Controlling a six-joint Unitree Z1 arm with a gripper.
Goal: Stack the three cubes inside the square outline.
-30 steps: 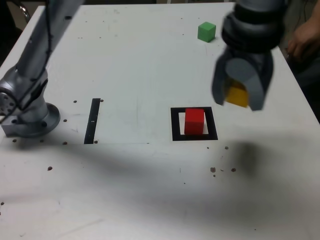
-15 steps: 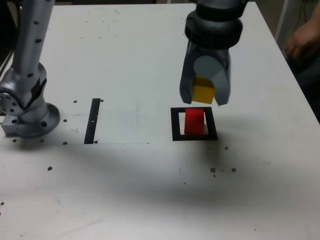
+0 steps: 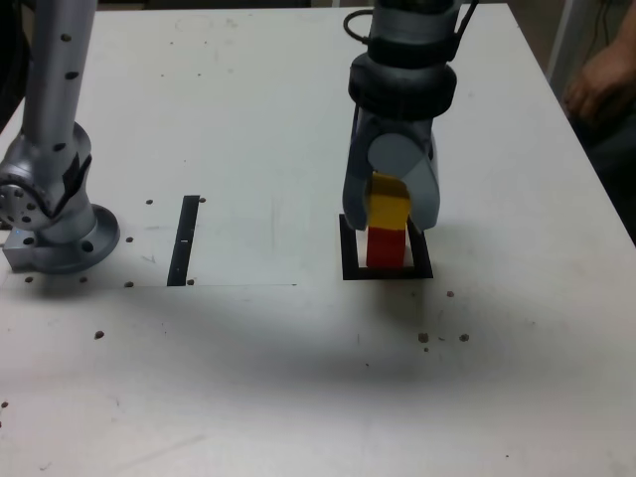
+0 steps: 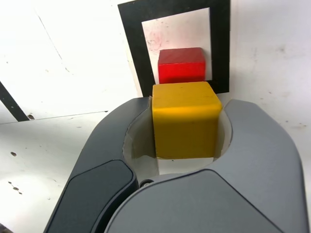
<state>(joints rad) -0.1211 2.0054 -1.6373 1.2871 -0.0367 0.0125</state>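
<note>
1. Gripper [image 3: 390, 204] is clamped on the yellow cube [image 4: 184, 119], one jaw against each side.
2. Yellow cube sits directly over the red cube [image 3: 387, 248]; whether the two touch cannot be told.
3. Red cube stands on the white centre of the square outline [image 4: 130, 46].
4. Green cube is not visible in either view.
5. Thin black strip [image 3: 184, 239] lies on the table [image 3: 248, 119], well to the exterior view's left of the outline.
6. Arm base [image 3: 55, 224] stands at the exterior view's left edge.

Wide open table [image 3: 268, 119] all around the square outline [image 3: 347, 260], only the red cube [image 3: 387, 248] standing inside, thin black strip [image 3: 184, 239] well clear.
</note>
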